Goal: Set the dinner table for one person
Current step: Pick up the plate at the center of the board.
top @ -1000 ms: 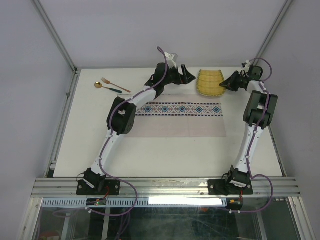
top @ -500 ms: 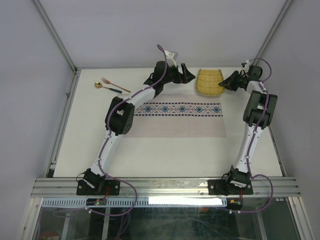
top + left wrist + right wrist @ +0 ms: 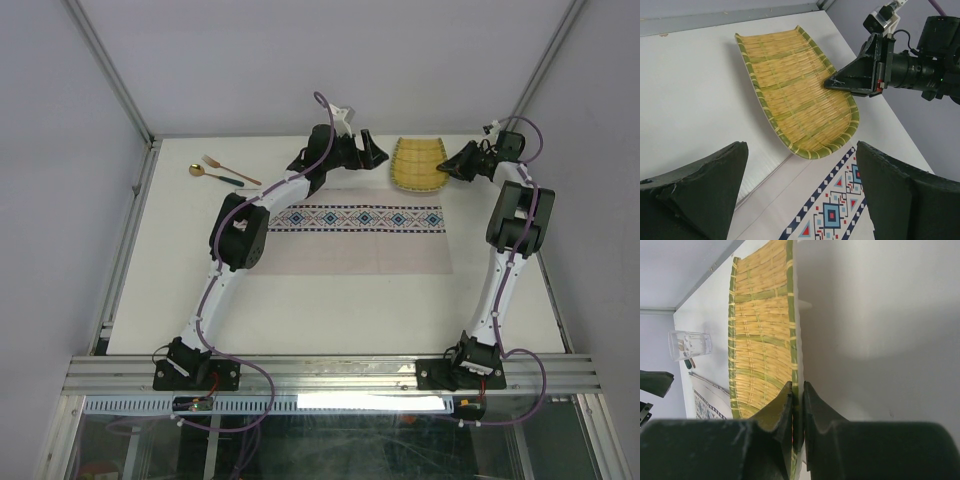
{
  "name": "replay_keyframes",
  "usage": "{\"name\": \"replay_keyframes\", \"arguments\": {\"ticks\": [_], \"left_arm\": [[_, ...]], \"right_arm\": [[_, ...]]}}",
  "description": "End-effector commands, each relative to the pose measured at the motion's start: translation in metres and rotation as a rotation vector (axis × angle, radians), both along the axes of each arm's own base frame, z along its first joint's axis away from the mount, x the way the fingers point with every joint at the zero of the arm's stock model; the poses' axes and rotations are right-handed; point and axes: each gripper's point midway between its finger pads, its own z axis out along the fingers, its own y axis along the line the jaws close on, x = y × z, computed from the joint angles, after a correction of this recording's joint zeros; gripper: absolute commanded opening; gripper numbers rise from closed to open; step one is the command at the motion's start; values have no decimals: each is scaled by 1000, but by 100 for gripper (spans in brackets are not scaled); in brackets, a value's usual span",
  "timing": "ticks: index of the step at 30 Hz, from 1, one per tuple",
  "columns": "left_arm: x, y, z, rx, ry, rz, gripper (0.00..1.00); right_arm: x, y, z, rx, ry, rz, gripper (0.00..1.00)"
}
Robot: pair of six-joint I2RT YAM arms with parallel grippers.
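Counter (image 3: 330, 310): the dinner surface, a large flat matte white rectangle that carries everything else; it fills the middle of the top view, between grey side walls.
Rail (image 3: 330, 372): ribbed metal, runs along the counter's near edge where both arm bases are bolted.
Placemat (image 3: 360, 250): long pale cloth at mid-counter, with a blue-and-red diamond band (image 3: 360, 218) along its far side.
Bamboo tray (image 3: 417, 165): woven yellow strips with a green-bound rim, oblong and shallow with upturned sides. It sits at the far side of the counter, its rounded near end just beside the placemat's far edge. Whether any part is raised off the counter cannot be told.
Right hand (image 3: 797, 390): fingers pressed together on the tray's green rim, pinching its right-hand edge, one finger inside and one outside.
Left hand (image 3: 372, 150): fingers spread wide, holding nothing. It is poised just left of the tray, above the placemat's far edge.
In the way: the left arm crosses above the placemat's far left corner.
Fork (image 3: 232, 170): slim, copper-coloured, at the far left of the counter, well apart from the tray.
Spoon (image 3: 197, 171): gold bowl and dark handle, lying just beside the fork.
Glass (image 3: 690, 345): clear tumbler, seen from the right wrist beyond the tray, near the placemat's corner.
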Motion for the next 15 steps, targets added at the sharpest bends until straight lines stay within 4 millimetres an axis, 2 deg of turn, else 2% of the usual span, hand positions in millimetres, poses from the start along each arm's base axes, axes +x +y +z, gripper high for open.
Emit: {"name": "replay_keyframes", "arguments": {"ticks": [1, 15], "left_arm": [[-4, 4, 73, -53, -128, 4, 92], [-4, 6, 70, -53, -123, 8, 92]], "right_arm": [[9, 6, 74, 4, -167, 35, 0], [7, 11, 90, 45, -193, 51, 0]]}}
